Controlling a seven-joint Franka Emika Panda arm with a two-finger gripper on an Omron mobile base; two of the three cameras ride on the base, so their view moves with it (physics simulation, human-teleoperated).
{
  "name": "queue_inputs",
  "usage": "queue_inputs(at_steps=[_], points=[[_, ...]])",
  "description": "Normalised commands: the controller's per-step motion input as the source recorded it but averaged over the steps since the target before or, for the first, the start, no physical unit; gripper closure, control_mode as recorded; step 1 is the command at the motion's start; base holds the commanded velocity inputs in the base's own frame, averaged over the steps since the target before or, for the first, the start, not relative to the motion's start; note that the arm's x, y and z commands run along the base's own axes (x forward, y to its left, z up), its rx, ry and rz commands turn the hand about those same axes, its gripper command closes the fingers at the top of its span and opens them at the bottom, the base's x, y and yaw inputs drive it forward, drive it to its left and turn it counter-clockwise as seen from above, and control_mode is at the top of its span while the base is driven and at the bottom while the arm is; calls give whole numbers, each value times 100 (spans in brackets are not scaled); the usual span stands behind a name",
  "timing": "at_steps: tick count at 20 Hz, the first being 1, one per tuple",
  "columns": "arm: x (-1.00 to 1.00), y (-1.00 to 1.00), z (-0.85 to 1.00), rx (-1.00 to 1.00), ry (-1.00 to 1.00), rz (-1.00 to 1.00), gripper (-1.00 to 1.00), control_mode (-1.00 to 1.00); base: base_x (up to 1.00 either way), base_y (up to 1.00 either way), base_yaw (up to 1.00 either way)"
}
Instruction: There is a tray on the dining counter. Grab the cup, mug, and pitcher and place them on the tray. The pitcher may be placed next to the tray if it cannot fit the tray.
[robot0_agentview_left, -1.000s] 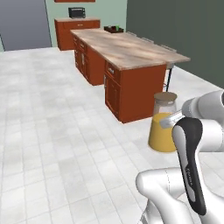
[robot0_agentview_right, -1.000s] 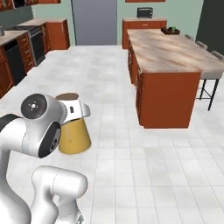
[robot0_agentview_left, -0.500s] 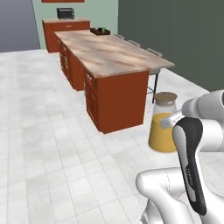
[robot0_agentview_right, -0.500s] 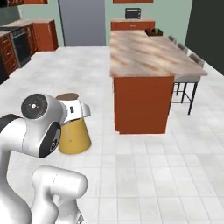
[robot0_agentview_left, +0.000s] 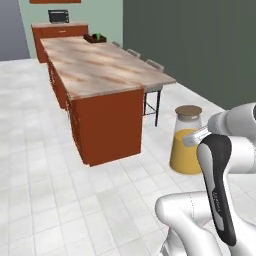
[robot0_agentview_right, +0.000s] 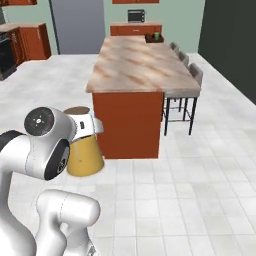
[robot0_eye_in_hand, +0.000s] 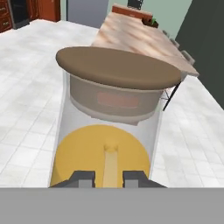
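Note:
My gripper (robot0_eye_in_hand: 110, 178) is shut on the handle of the pitcher (robot0_eye_in_hand: 109, 109), a clear glass vessel with orange liquid and a round tan lid. The pitcher (robot0_agentview_left: 185, 142) hangs close to the arm above the floor tiles, beside the near end of the dining counter (robot0_agentview_left: 100, 65). The same pitcher (robot0_agentview_right: 84, 150) shows partly behind the arm's joint. The tray (robot0_agentview_left: 94, 38) lies at the counter's far end with the green cup (robot0_agentview_left: 98, 35) in it. Tray (robot0_agentview_right: 155, 39) and cup (robot0_agentview_right: 156, 35) also appear small in the right base view. The mug is too small to make out.
Grey stools (robot0_agentview_right: 192, 75) stand along the counter's right side, next to a dark wall. A microwave (robot0_agentview_left: 59, 16) sits on a wooden cabinet at the back. A grey door stands in the back wall, and an oven (robot0_agentview_right: 5, 50) is at the far left. White floor tiles surround the counter.
The whole picture has shifted in both base views: the base has driven and the dining counter now looms closer. The pitcher stays in my gripper, unchanged relative to the arm.

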Motion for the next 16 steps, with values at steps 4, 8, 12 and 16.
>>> queue_inputs(at_steps=[4, 8, 12, 16], points=[[0, 0, 0, 0, 0, 0, 100, 100, 66, -95, -1], [0, 0, 0, 0, 0, 0, 100, 100, 58, -99, 0], [0, 0, 0, 0, 0, 0, 100, 100, 70, -93, 0], [0, 0, 0, 0, 0, 0, 100, 100, 83, -89, 0]])
